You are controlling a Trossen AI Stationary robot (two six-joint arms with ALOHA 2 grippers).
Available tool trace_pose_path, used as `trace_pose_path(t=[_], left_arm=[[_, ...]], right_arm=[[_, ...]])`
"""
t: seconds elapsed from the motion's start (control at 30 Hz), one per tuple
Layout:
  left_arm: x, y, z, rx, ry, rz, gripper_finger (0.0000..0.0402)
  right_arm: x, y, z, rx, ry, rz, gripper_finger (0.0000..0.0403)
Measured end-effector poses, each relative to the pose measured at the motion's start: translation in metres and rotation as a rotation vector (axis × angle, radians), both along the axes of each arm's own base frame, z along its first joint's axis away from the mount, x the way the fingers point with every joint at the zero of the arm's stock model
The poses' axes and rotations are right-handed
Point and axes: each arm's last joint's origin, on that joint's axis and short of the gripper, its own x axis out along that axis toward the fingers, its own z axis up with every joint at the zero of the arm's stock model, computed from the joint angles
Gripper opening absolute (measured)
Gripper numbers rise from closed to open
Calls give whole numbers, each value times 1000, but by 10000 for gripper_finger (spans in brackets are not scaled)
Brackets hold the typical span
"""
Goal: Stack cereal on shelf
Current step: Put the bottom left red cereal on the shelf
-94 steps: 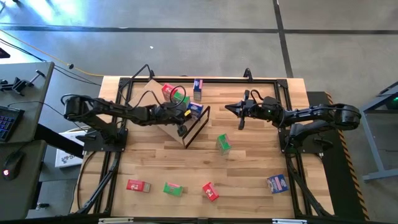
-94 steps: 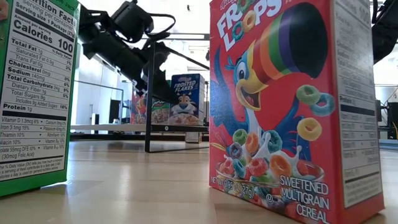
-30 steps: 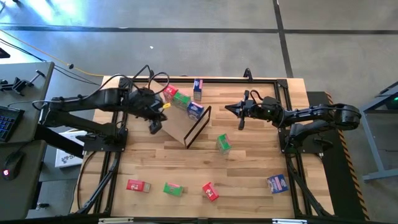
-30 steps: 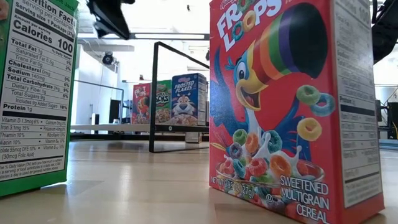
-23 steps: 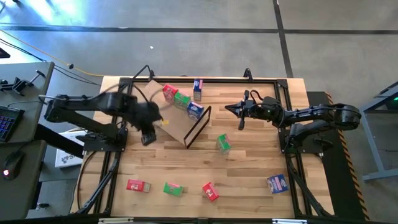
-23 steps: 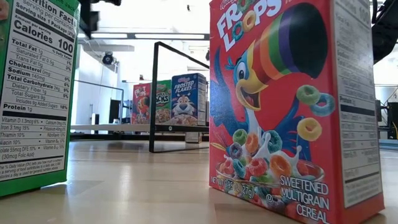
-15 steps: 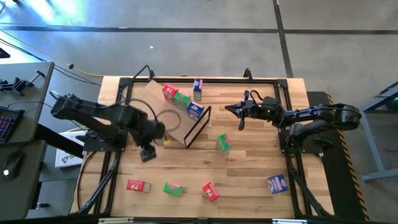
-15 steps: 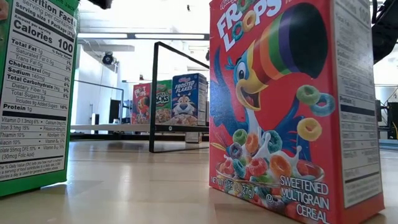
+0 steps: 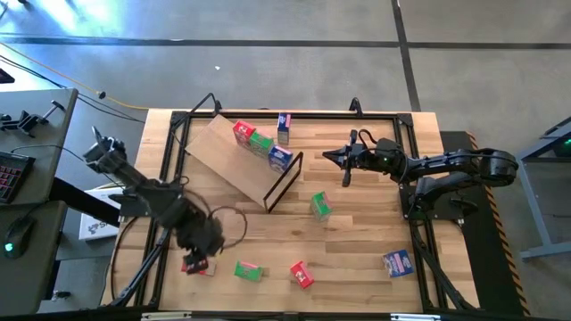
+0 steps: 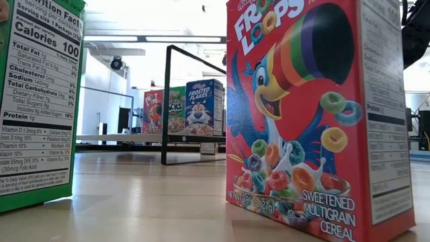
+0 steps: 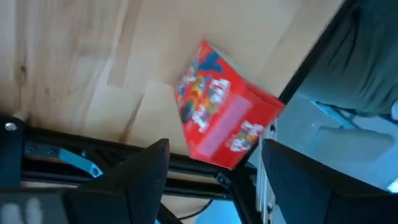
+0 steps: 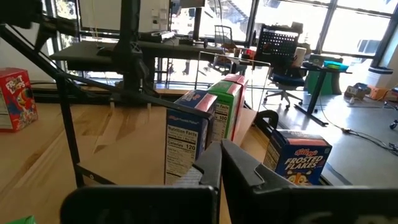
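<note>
Red Froot Loops box (image 11: pixel 224 115) is seen standing upright, between the left gripper's (image 11: pixel 211 180) wide-spread fingers (image 11: pixel 143 174). The right gripper (image 9: pixel 346 167), fingers closed, is held above the tabletop (image 9: pixel 357 241).

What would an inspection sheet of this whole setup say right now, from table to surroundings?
Surface: striped wooden table, ringed by a dark frame.
Job's things: shelf lies angled at the far left; a red, a green and a blue box stand in a row on it. Another blue box stands behind it. Loose: green box, near-right blue box, near-edge green box and red boxes.
Clutter: nothing seen.
Tools: left tool open above the near-left red box; right tool shut, empty, beside the shelf.
Cables: dark loops by the left arm.
Surroundings: concrete floor, a keyboard left; office chairs behind.
</note>
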Motion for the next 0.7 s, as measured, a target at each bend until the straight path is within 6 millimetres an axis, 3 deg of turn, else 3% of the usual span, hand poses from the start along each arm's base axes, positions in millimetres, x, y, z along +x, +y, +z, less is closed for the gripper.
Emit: trace_pose_path(t=[0.17, 0.33, 0.7], left_arm=[[-2, -24, 2, 69, -38, -21, 249], [2, -44, -10, 122, -13, -57, 249], [7, -62, -25, 198, -15, -105, 249]], right_arm=[[0, 0, 0, 1, 0, 0, 0], [0, 0, 0, 1, -1, -1, 0], [0, 0, 0, 1, -1, -1, 0]])
